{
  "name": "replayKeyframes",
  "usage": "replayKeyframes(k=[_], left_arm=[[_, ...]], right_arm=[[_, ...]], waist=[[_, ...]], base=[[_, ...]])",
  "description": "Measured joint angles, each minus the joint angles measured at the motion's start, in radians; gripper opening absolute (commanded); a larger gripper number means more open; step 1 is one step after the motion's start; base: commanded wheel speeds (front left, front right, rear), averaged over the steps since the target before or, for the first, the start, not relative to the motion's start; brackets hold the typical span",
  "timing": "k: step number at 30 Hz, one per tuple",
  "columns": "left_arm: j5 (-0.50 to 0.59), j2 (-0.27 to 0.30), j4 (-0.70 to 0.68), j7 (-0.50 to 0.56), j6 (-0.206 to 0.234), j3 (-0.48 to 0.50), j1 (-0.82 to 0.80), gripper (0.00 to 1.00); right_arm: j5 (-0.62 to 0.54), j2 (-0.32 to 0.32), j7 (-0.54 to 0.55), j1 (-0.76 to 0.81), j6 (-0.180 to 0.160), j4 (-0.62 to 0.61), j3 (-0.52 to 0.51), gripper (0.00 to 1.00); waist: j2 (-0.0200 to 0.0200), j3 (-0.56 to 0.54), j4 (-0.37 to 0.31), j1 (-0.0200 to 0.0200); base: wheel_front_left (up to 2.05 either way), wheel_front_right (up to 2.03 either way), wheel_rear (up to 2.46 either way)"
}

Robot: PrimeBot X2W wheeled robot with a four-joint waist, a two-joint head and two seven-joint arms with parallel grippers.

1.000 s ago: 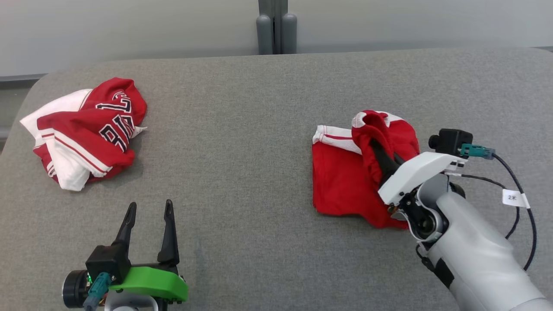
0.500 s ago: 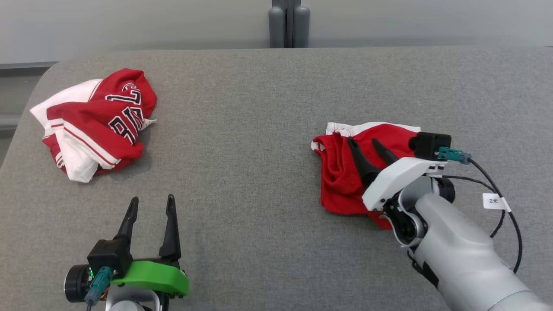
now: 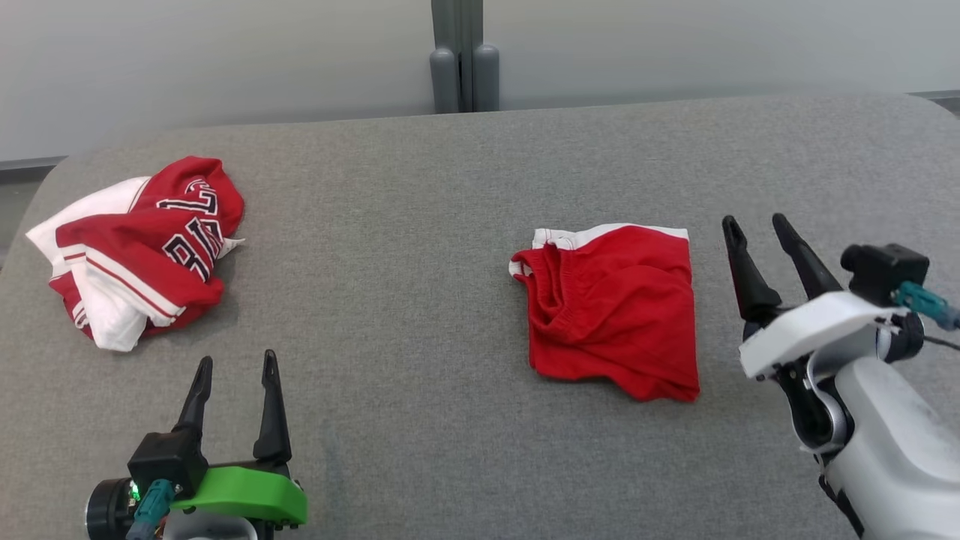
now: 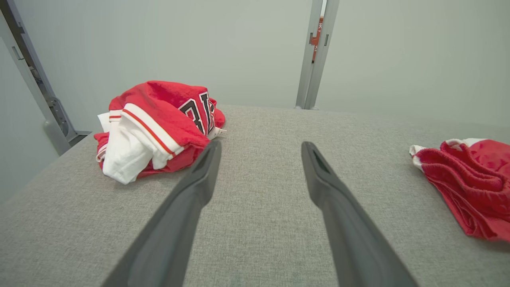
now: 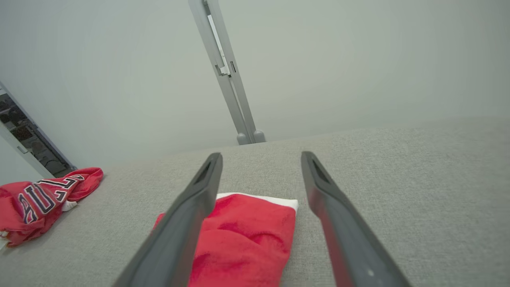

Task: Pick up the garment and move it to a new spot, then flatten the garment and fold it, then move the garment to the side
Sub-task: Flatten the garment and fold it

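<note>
While both grippers stand wide apart and hold nothing, the red shorts (image 3: 611, 307) lie alone on the grey table (image 3: 420, 225), right of its middle, folded into a compact, roughly square packet with the white-trimmed waistband along the far edge and some bunched fabric at the left side. The right gripper (image 3: 754, 220) hovers just beside the packet's right edge, clear of the cloth, its fingers pointing away from the robot; the left gripper (image 3: 236, 358) hovers at the near left over bare table, well apart from the shorts. A crumpled red-and-white jersey (image 3: 135, 247) sits at the far left of the table, untouched. Judging from the layout, the fold looks complete, so the step in hand is probably the last one: moving the garment to the side. That calls for the right gripper to come down at the packet's near or right edge and pinch through all the layers at once, then carry or slide it gently so the fold does not spring open, with the bunched left edge the likeliest part to unravel.
</note>
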Motion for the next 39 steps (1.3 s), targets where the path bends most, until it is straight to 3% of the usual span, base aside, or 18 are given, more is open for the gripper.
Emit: replayKeyframes(k=[7, 15, 26, 39], left_arm=[[0.022, 0.0, -0.009, 0.0, -0.009, 0.033, 0.019, 1.0], [0.034, 0.0, -0.012, 0.0, -0.019, 0.051, 0.035, 1.0], [0.05, 0.0, -0.02, 0.0, -0.033, 0.063, 0.052, 1.0], [0.053, 0.0, -0.027, 0.0, -0.046, 0.065, 0.057, 1.0]], right_arm=[[-0.149, 0.057, -0.001, 0.209, 0.0, -0.221, -0.147, 1.0], [-0.251, 0.122, -0.001, 0.359, 0.0, -0.364, -0.219, 1.0], [-0.299, 0.151, -0.001, 0.451, 0.0, -0.388, -0.265, 1.0], [-0.319, 0.157, -0.001, 0.455, 0.0, -0.387, -0.258, 1.0]], waist=[[0.0, -0.027, -0.034, 0.0], [0.0, -0.062, -0.06, 0.0], [0.0, -0.082, -0.051, 0.0], [0.0, -0.09, -0.027, 0.0]], base=[[0.0, 0.0, 0.0], [0.0, 0.0, 0.0], [0.0, 0.0, 0.0], [0.0, 0.0, 0.0]])
